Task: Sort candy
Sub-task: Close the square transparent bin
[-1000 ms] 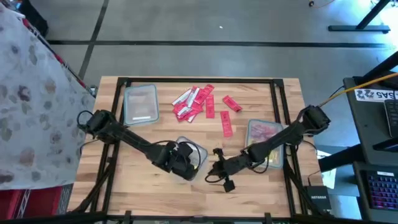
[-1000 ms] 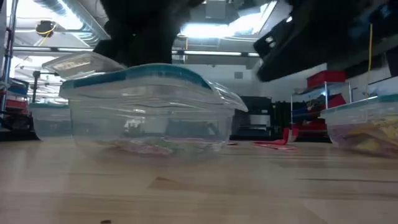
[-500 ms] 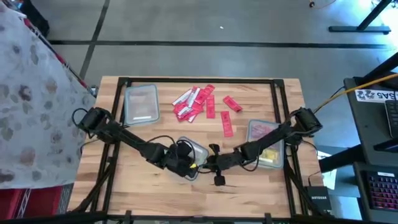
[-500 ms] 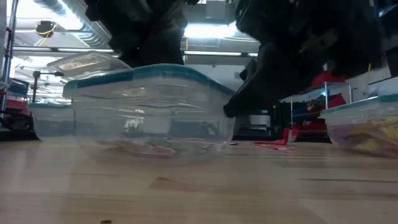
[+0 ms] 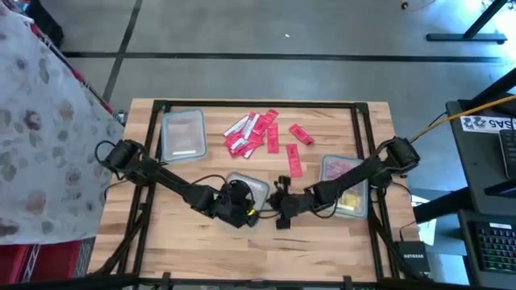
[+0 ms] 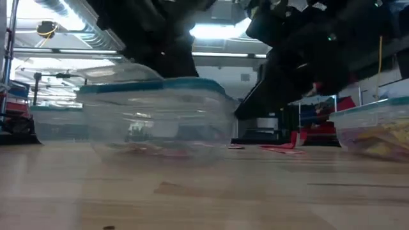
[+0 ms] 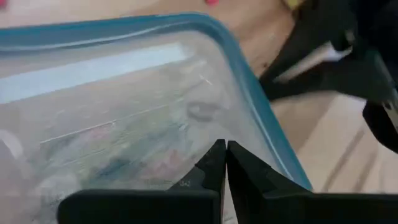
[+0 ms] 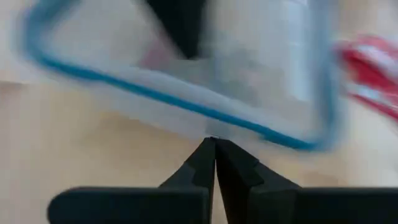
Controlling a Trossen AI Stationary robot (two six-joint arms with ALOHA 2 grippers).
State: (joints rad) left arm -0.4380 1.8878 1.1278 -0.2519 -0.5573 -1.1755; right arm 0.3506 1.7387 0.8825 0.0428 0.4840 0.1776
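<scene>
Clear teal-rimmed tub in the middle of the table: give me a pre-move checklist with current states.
1. The clear teal-rimmed plastic tub sits on the wooden table, lid on: ok.
2. Left gripper fingers together over the tub's lid, nothing seen between them: ok.
3. Right gripper fingers together at the tub's rim, on its side nearer the right arm: ok.
4. Whether either gripper is actually pressing the tub: cannot tell.
5. Loose red wrapped candy still lies unsorted on the far part of the table: not ok.
6. The right-hand clear tub already holds candy and stands apart from both grippers: ok.
</scene>
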